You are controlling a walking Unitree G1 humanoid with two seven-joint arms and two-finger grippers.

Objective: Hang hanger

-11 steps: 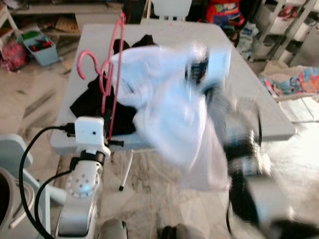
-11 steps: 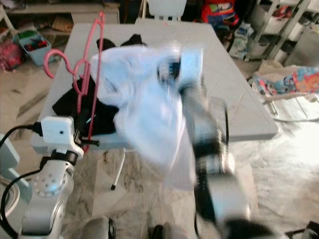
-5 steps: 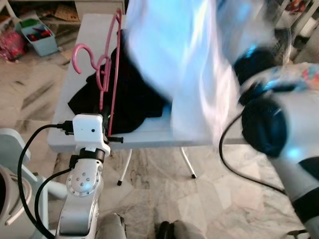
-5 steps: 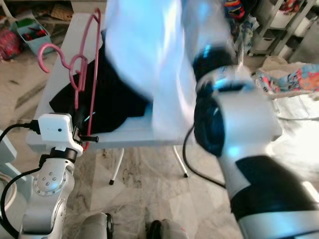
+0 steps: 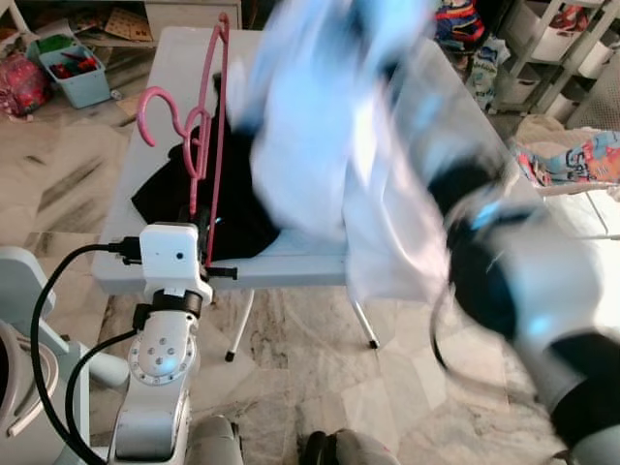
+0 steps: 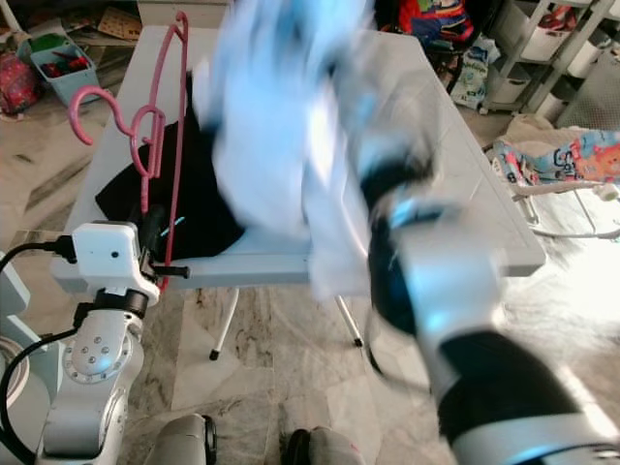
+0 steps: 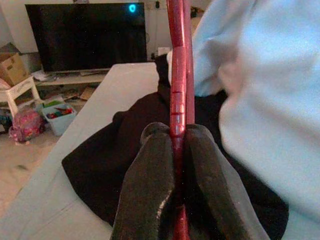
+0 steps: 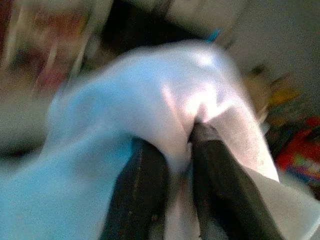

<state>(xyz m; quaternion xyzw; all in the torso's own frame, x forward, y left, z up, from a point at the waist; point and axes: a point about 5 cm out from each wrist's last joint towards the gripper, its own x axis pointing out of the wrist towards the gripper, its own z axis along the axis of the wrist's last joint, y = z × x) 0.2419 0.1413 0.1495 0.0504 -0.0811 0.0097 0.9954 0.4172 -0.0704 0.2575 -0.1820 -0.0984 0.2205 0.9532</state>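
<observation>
A pink hanger [image 5: 203, 136] stands upright over the near left part of the white table [image 5: 165, 87], its hook curling to the left. My left gripper [image 7: 174, 150] is shut on the hanger's lower bar. My right gripper [image 8: 176, 150] is shut on a white garment [image 5: 320, 136], which is blurred and held up over the middle of the table, hanging down past its front edge. A black garment [image 5: 194, 203] lies on the table under the hanger.
A blue bin [image 5: 68, 70] with toys sits on the floor at the far left. Metal shelving [image 5: 552, 48] stands at the back right, with colourful cloth [image 5: 581, 155] on a low framed seat at the right. A television [image 7: 90, 35] stands beyond the table.
My right arm has swung the white garment around above the table, ending higher than before. The left gripper and hanger have stayed put.
</observation>
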